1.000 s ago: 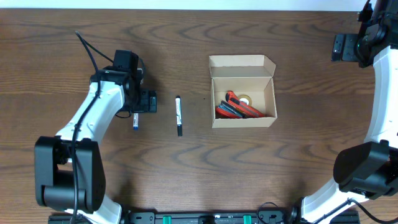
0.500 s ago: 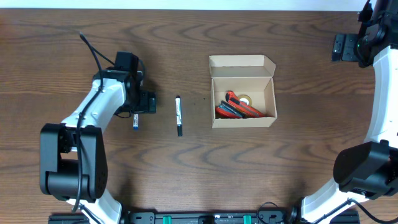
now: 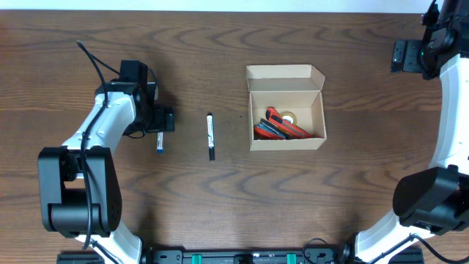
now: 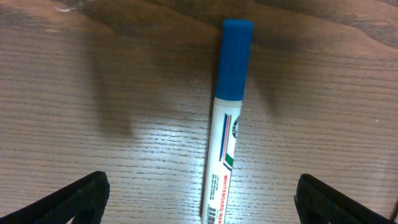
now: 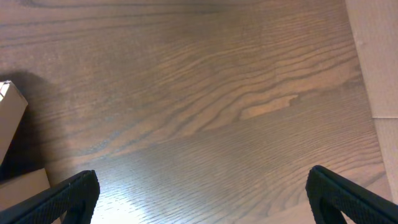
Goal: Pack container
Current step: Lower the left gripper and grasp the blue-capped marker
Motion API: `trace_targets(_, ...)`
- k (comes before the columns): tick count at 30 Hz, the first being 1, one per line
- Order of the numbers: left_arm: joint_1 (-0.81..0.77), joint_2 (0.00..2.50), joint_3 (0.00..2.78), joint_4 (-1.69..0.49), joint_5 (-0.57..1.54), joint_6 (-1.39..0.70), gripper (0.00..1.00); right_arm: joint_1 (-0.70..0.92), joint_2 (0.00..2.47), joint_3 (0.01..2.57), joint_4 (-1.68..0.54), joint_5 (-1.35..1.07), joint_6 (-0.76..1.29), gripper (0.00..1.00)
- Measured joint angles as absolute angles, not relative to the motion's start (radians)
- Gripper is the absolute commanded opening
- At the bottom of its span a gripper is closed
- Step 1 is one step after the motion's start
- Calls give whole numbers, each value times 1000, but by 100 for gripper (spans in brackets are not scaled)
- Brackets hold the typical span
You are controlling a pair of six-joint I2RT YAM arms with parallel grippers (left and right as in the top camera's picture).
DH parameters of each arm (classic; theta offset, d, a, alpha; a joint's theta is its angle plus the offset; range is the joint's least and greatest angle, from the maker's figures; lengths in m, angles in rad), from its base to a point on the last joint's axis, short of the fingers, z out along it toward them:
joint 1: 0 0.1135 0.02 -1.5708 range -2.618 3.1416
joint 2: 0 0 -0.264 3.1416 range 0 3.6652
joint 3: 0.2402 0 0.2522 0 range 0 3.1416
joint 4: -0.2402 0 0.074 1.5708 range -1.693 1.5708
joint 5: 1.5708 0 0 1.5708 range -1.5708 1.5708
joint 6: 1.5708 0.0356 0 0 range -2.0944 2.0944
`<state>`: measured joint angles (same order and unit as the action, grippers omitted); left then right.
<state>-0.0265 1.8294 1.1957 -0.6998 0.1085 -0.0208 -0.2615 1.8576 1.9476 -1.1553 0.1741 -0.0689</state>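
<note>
While the left hand hovers spread wide over the blue-capped marker on the worktop, the container sits open, well apart, partly filled. Step: pickup approach. Next, probably: descend, straddle barrel, close. Right hand wide, empty.

One marker lies on the table beside a second marker — both left of the container, which holds small items.
</note>
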Motion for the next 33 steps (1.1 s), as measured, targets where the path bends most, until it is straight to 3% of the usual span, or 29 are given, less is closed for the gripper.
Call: trace_targets(33, -27, 1911, 1196, -700, 88, -18, 95, -262, 1858, 1948, -1155, 174, -69, 99)
